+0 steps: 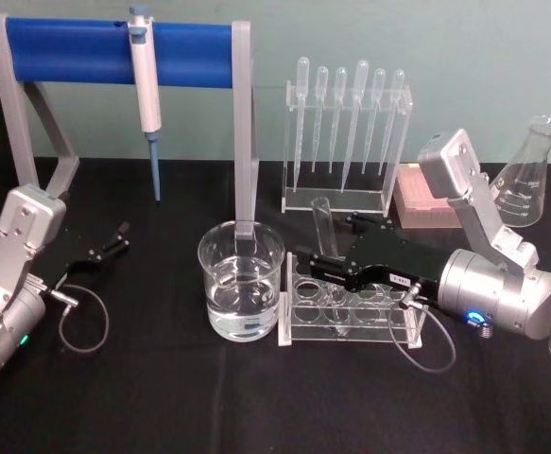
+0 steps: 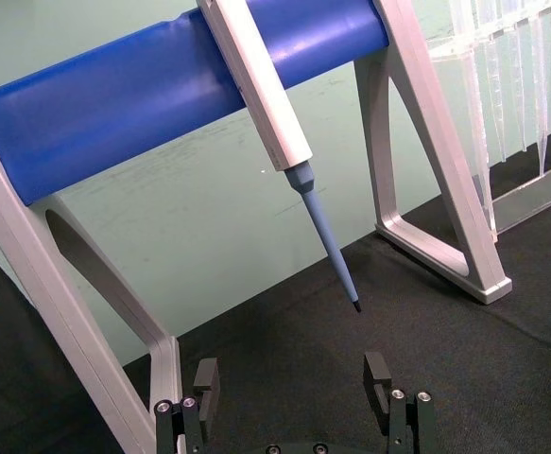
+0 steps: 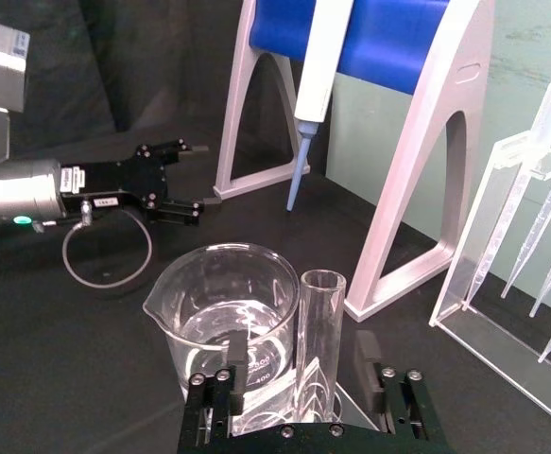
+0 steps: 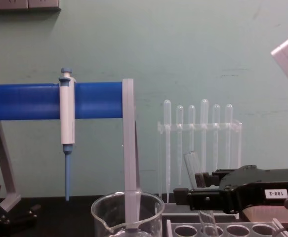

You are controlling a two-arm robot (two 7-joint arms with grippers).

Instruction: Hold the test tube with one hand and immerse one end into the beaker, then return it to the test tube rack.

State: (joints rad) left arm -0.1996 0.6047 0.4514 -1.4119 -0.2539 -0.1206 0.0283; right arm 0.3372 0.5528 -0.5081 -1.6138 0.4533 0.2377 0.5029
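Over black tabletop [image 1: 162, 397], right hand [image 3: 301, 352] gapes loosely around the test tube [image 3: 321, 322].

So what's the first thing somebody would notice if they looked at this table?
Probably the big blue bar at the back left, with a pipettor hanging from it. Then the right gripper over the clear rack in front, open around a leaning test tube, beside a beaker of water. The left gripper rests open at the far left.

Head view downward, chest view level, both on beaker [image 1: 241, 280].
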